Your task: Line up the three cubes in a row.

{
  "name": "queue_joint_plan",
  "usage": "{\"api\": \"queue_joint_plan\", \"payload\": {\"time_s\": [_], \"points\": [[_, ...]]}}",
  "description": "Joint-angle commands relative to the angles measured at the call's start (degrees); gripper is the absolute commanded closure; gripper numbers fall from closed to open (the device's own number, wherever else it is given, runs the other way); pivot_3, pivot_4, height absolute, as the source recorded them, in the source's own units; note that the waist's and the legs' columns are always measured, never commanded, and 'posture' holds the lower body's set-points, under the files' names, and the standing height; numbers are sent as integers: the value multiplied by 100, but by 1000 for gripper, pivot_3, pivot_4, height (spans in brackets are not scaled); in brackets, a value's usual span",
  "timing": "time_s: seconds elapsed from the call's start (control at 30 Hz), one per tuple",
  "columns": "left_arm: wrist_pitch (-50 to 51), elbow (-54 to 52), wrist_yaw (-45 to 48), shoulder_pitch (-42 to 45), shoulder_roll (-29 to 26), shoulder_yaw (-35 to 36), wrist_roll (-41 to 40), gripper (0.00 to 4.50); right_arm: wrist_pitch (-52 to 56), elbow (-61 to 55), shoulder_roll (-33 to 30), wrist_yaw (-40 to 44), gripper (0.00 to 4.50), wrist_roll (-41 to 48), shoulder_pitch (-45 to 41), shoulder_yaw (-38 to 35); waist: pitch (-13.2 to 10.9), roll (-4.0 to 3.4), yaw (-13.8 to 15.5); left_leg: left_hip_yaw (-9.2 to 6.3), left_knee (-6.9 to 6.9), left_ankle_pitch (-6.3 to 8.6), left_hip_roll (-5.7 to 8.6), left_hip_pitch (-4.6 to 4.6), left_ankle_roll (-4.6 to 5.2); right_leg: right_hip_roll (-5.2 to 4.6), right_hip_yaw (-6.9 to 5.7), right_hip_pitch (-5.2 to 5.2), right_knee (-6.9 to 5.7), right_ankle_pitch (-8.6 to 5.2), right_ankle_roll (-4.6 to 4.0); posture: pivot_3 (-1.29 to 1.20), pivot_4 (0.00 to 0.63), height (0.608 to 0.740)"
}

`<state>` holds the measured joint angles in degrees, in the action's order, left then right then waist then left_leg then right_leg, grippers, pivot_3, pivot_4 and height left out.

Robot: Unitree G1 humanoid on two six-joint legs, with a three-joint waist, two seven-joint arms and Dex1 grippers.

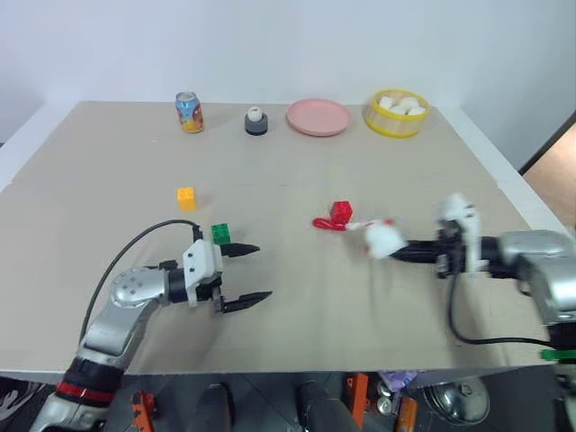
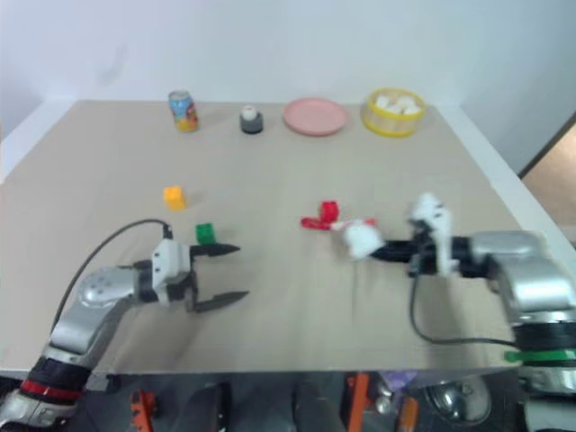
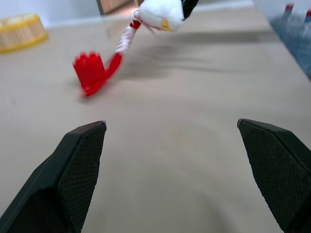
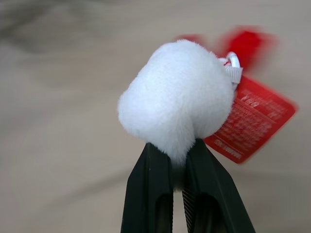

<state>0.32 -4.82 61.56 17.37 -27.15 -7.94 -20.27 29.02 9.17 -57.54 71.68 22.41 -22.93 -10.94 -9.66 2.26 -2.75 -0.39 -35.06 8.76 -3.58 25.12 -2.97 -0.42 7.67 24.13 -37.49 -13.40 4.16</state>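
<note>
- I am standing in what looks like a robotics lab or test room, not a home.
- My work surface is a broad, bare beige table set against a plain white wall with no decoration.
- The things on it read as test props laid out apart: a soda can, a pink plate, a yellow tub of white chunks, and a small dark holder with a white ball.
- Small toy cubes lie scattered on the bare tabletop, a yellow-orange cube among them.
- Below the table's near edge I see orange-and-black clamps or tools and rig hardware, workshop gear.
</note>
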Motion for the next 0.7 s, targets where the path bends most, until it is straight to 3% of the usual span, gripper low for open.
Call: {"api": "queue_joint_plan", "payload": {"time_s": [0.03,0.17,0.43,0.7], "points": [[-20,169,34,355,154,-68,-8,0,-306,570,-285,-174,4476,67,-34,-731,1,-1,-7,-1,0,0,0,-4,0,1,-1,-3,0,0,0,0,150,740],[-125,469,93,658,317,-209,113,0,-1181,1591,-153,-1227,4476,-471,-433,-877,2,-8,-80,1,0,0,0,-12,1,2,2,-7,0,6,1,0,150,740],[-173,761,215,952,483,-288,158,0,-2142,2999,602,-3516,4476,-1670,-1295,-294,4,-13,-188,0,-4,-3,2,-8,6,3,7,-8,-1,17,10,0,150,740],[-115,727,253,977,507,-275,168,0,-2433,3602,1197,-4066,1750,-2090,-1803,194,-10,-38,-186,-2,-2,-6,9,-2,10,2,15,-10,0,15,19,0,150,740]]}}
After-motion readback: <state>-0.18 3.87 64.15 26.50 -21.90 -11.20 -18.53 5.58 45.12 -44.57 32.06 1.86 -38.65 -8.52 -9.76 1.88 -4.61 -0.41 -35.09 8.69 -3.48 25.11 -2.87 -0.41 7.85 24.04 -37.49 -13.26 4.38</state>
